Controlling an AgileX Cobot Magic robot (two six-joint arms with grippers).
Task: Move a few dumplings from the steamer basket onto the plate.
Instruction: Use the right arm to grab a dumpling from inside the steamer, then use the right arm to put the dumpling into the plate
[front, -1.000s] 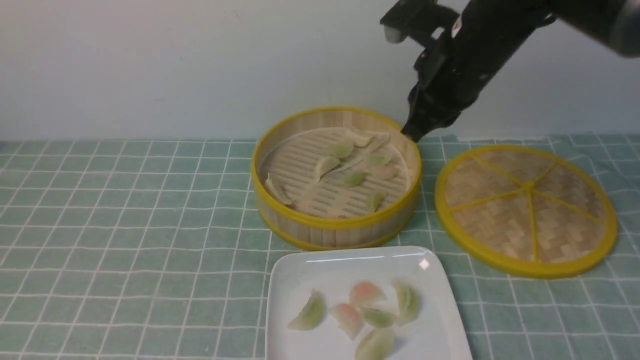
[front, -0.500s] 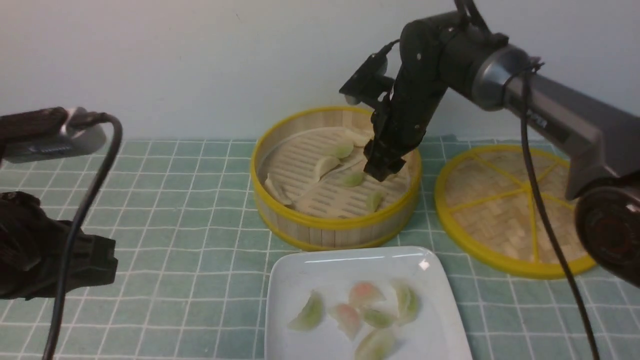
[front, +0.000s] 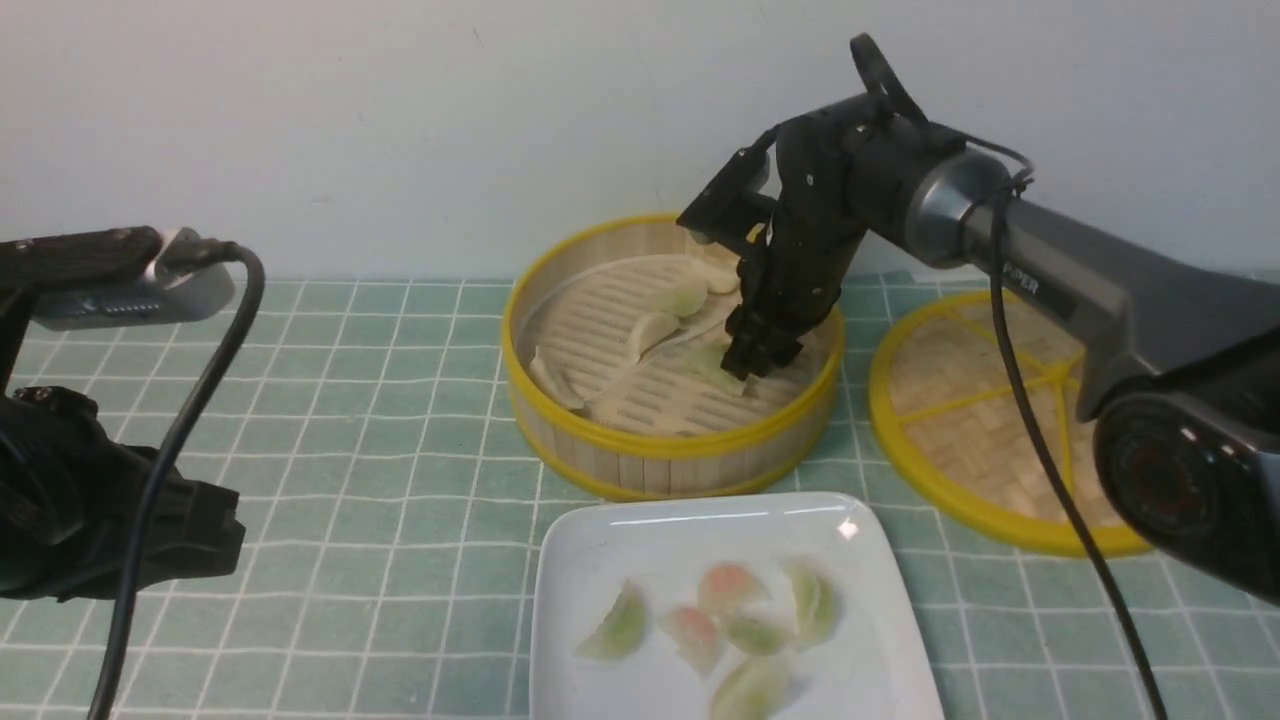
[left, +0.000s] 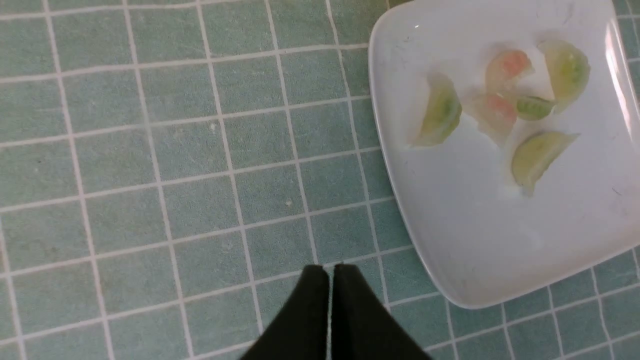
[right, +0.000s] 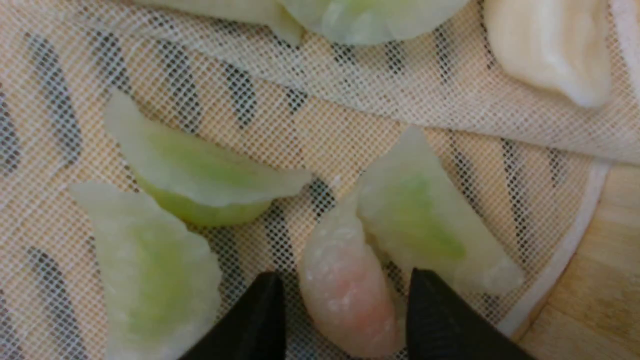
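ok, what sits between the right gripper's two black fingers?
A pink-tinted translucent crescent dumpling, lying on the white mesh liner; the right wrist view shows it.

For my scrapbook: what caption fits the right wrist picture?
Open right gripper straddles a pink dumpling on the mesh liner in the steamer basket, green dumplings alongside.
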